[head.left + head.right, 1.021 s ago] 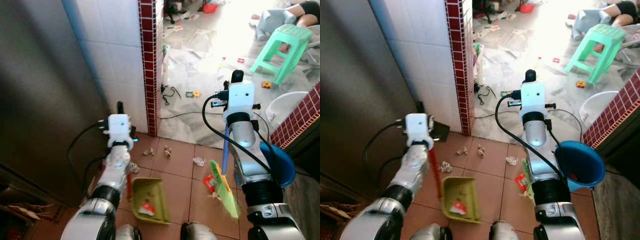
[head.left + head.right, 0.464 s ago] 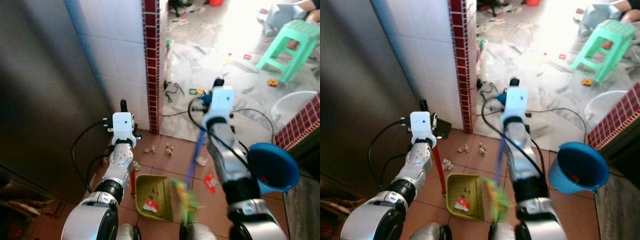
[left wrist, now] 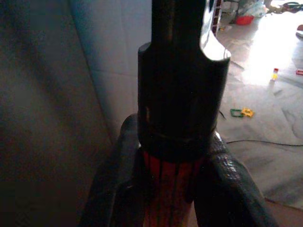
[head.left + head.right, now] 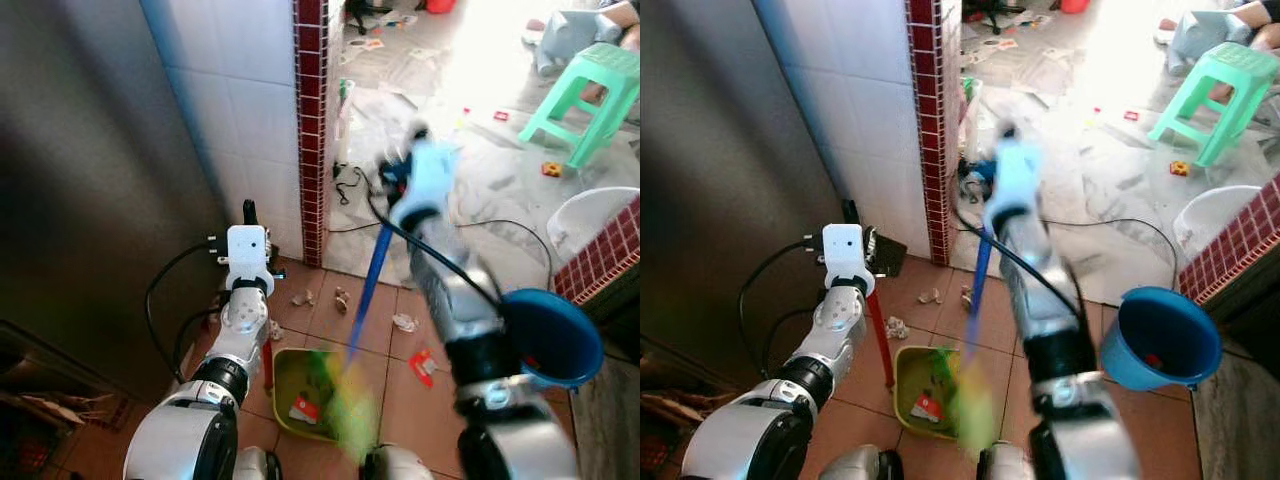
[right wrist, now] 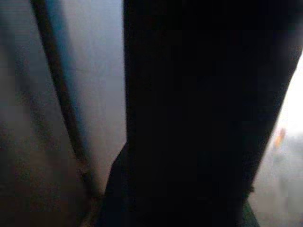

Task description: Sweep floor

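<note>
Below, the left gripper (image 3: 173, 189) clamps the dustpan's red handle (image 4: 878, 338). Right gripper (image 4: 415, 170) grips a blue broom (image 4: 368, 285), its blurred bristles over the green dustpan (image 4: 300, 385).

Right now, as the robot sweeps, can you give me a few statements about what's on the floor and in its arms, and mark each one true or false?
1. The dustpan on the floor is green. True.
2. The broom has a red handle. False: its handle is blue; the red handle belongs to the dustpan.
3. A blue bucket sits at the robot's right side. True.
4. The stool in the far room is lying on its side. False: it stands upright.
5. The left fingers grip the dustpan's red handle. True.
</note>
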Robot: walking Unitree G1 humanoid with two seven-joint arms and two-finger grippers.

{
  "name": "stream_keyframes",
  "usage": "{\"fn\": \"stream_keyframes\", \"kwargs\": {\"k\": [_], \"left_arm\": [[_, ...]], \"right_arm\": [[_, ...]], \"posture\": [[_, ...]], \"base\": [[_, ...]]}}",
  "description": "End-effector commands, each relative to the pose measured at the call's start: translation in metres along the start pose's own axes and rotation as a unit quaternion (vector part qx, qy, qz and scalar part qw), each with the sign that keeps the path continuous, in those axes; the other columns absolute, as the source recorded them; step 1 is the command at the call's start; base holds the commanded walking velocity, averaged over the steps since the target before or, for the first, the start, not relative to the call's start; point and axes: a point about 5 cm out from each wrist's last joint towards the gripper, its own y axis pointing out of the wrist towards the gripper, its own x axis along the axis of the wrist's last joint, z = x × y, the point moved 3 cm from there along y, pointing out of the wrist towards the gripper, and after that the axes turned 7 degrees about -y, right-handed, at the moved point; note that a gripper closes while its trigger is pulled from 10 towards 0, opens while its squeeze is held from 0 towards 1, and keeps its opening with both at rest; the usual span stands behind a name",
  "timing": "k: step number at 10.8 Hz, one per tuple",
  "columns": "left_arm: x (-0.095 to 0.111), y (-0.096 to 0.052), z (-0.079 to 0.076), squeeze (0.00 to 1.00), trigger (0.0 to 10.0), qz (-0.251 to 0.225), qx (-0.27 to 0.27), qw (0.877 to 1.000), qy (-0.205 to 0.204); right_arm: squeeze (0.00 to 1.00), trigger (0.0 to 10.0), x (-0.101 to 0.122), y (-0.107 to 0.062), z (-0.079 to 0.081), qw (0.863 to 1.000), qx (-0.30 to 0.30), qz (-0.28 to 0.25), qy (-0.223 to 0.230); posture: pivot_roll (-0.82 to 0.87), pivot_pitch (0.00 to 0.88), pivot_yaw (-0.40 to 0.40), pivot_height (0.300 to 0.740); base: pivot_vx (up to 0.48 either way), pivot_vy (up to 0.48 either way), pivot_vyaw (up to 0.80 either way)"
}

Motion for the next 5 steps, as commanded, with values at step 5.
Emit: {"fn": "stream_keyframes", "kwargs": {"k": [5], "left_arm": [[0.002,0.000,0.001,0.00,10.0,-0.010,-0.005,1.000,0.009]], "right_arm": [[0.00,10.0,0.028,0.000,-0.044,0.971,-0.070,-0.100,-0.203]], "posture": [[-0.09,0.083,0.028,0.740]], "base": [[0.000,0.000,0.00]]}}
